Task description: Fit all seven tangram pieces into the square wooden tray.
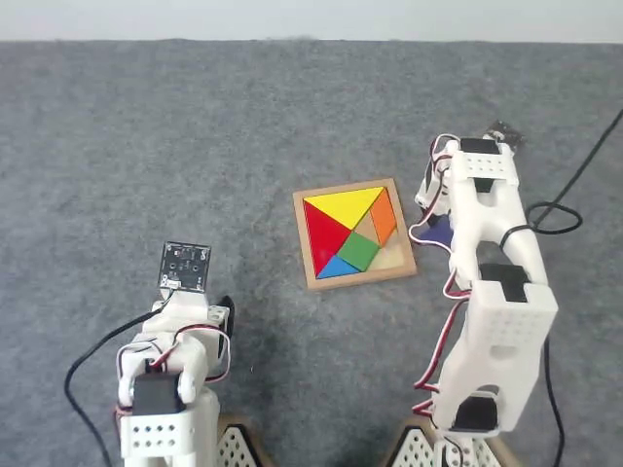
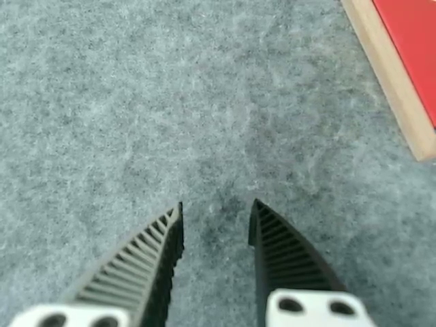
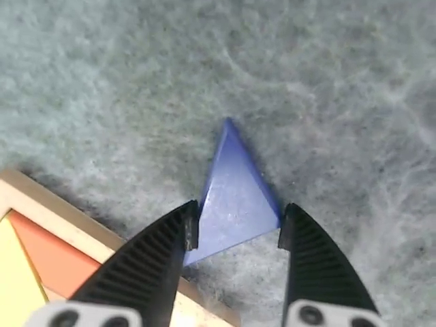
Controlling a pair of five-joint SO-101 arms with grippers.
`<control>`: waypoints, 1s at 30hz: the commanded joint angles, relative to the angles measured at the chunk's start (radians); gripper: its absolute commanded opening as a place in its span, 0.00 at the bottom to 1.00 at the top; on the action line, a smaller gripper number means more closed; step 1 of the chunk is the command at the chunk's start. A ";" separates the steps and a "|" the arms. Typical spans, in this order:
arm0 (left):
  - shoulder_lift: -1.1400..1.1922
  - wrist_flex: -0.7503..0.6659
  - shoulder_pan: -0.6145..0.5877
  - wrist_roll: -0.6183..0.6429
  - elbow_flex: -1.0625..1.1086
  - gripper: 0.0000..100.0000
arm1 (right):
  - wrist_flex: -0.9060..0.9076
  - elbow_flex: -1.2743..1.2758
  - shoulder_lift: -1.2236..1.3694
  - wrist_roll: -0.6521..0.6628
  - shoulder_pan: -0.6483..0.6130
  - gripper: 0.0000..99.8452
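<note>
The square wooden tray point(image 1: 304, 243) lies mid-table and holds yellow point(image 1: 346, 206), red point(image 1: 321, 238), orange point(image 1: 384, 216), green point(image 1: 358, 251) and blue point(image 1: 338, 266) pieces. Its near right corner point(image 1: 391, 257) shows bare wood. A violet-blue triangle point(image 3: 235, 197) lies just off the tray's right rim point(image 3: 82, 228). My right gripper point(image 3: 238, 225) is shut on that triangle, one finger at each side of its wide end. In the high view the triangle point(image 1: 439, 233) peeks out beside the right arm. My left gripper point(image 2: 216, 211) stands open over bare carpet at the front left, with the tray's corner point(image 2: 392, 75) beyond it.
Grey carpet covers the whole table. The right arm point(image 1: 492, 292) stretches along the tray's right side, with a black cable point(image 1: 574, 185) trailing behind it. The left arm point(image 1: 175, 360) is folded near the front edge.
</note>
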 commanded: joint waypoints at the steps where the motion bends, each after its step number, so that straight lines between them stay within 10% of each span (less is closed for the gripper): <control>1: -0.028 0.009 0.002 -0.006 -0.008 0.15 | 0.005 -0.043 0.025 -0.003 -0.008 0.16; 21: -0.028 0.009 0.002 -0.006 -0.008 0.15 | 0.104 0.015 -0.317 0.565 -0.128 0.10; 30: -0.028 0.009 0.002 -0.006 -0.008 0.15 | 0.047 0.249 -0.383 0.546 -0.297 0.10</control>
